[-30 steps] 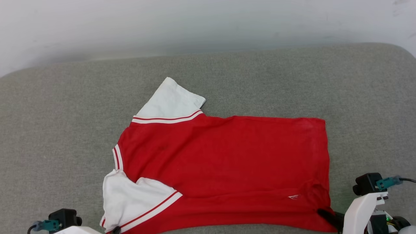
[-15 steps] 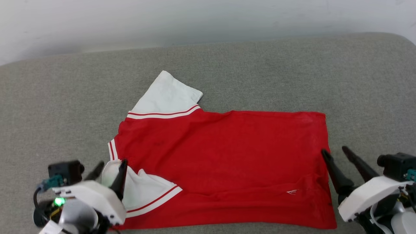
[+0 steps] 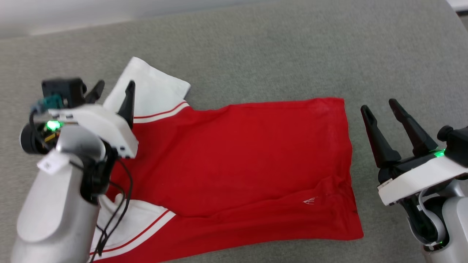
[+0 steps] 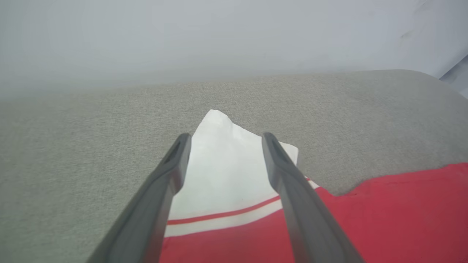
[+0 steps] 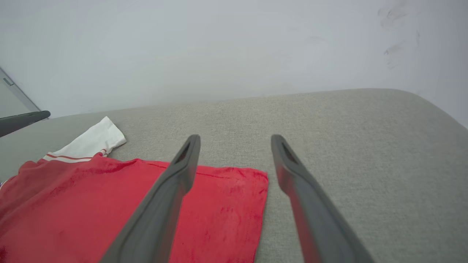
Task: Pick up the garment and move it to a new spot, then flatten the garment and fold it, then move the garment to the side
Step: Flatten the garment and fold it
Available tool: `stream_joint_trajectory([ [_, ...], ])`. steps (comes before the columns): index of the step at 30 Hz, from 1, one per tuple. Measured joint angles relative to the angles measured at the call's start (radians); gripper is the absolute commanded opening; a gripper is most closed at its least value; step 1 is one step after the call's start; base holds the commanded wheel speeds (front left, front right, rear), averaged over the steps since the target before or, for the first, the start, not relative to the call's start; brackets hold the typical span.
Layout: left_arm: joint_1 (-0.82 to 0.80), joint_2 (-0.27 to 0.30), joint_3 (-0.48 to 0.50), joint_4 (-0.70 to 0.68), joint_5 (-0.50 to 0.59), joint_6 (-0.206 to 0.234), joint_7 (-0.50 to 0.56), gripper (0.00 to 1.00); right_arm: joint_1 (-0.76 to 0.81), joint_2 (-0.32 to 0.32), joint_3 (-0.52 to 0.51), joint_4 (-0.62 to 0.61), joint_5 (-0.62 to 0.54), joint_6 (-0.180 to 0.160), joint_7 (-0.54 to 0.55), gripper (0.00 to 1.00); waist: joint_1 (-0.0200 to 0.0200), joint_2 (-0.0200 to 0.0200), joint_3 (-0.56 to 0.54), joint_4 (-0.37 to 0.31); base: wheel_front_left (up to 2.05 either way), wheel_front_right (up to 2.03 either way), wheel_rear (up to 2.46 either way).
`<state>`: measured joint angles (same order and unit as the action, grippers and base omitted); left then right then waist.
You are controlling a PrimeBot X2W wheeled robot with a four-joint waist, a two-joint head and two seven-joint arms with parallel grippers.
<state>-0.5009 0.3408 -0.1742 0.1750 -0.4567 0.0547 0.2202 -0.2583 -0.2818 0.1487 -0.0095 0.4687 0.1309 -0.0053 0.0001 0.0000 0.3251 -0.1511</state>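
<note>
A red shirt lies spread flat, plain side up, on a grey padded surface. The left gripper hovers over the far white sleeve, and the right gripper hovers just beside the hem. Both sets of jaws gape wide and empty, probably poised to start the fold.

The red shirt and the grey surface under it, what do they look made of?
Garment: probably a thin knit jersey cloth, matte; it lies limp with soft wrinkles along its near edge. Grey surface: seems a woven upholstery fabric, matte and heathered, with a rounded, padded-looking corner.
</note>
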Motion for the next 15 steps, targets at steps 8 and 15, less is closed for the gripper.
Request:
stream_joint_trajectory([
  [8,-0.248,0.070,-0.029,0.153,-0.023,-0.053,0.242,1.00,-0.043,0.012,0.001,0.008,0.040,0.000,-0.036,1.00,0.0001,0.0000,0.119,-0.067,0.00,0.00,0.00],
  [15,-0.374,0.170,-0.045,0.227,-0.025,-0.055,0.520,1.00,-0.073,0.029,0.047,0.065,0.089,0.000,-0.085,1.00,0.0001,0.0000,0.196,-0.143,0.00,0.00,0.00],
])
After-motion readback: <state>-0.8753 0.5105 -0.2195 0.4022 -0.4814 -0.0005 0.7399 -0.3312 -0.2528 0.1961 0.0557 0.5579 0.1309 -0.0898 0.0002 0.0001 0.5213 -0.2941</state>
